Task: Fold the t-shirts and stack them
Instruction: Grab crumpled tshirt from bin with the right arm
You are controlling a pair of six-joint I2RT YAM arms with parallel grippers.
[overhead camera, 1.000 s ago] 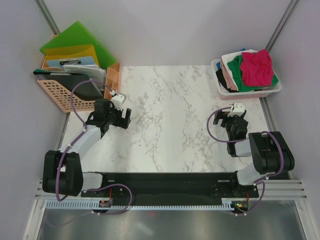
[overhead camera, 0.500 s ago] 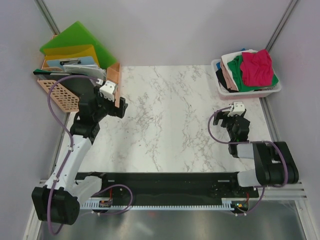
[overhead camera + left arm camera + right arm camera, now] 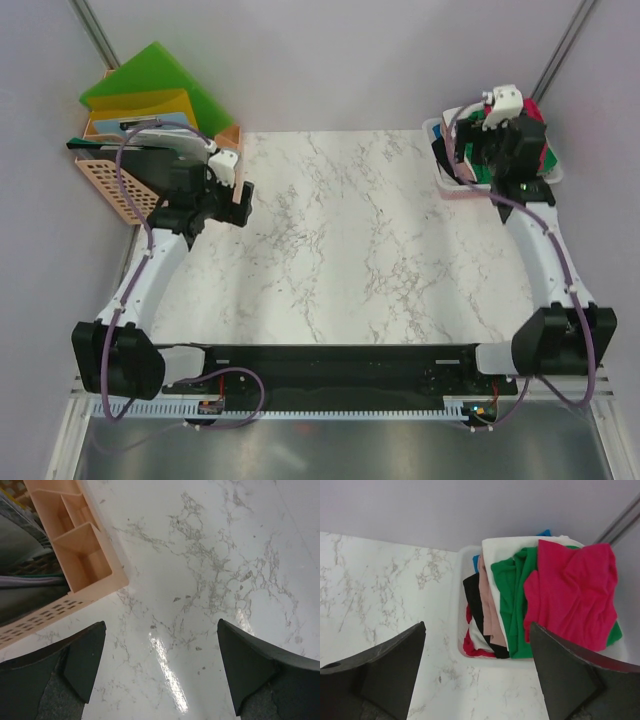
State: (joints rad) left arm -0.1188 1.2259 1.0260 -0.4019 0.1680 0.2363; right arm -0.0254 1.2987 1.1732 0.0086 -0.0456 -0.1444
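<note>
The t-shirts lie heaped in a white bin (image 3: 456, 600) at the table's far right corner. A crimson-pink one (image 3: 572, 592) is on top, with green (image 3: 512, 600), white (image 3: 502, 547), beige-pink (image 3: 487, 605) and black (image 3: 474, 597) ones beside it. My right gripper (image 3: 477, 625) hangs open above the bin's near-left rim and holds nothing. In the top view the right gripper (image 3: 478, 150) covers most of the bin (image 3: 450, 190); only bits of the t-shirts show. My left gripper (image 3: 161, 624) is open and empty over bare marble, and the left gripper (image 3: 240, 200) is at the far left.
A peach plastic basket (image 3: 85, 565) stands just left of the left gripper; the basket (image 3: 110, 185) has a green folder (image 3: 150, 70) and a yellow folder (image 3: 140, 103) in it. The marble table (image 3: 340, 240) lies between the arms. Walls close in the back and sides.
The right arm has stretched from the near right out to the bin at the far right. The left arm has shifted a little further back beside the basket. Both grippers stay open.
</note>
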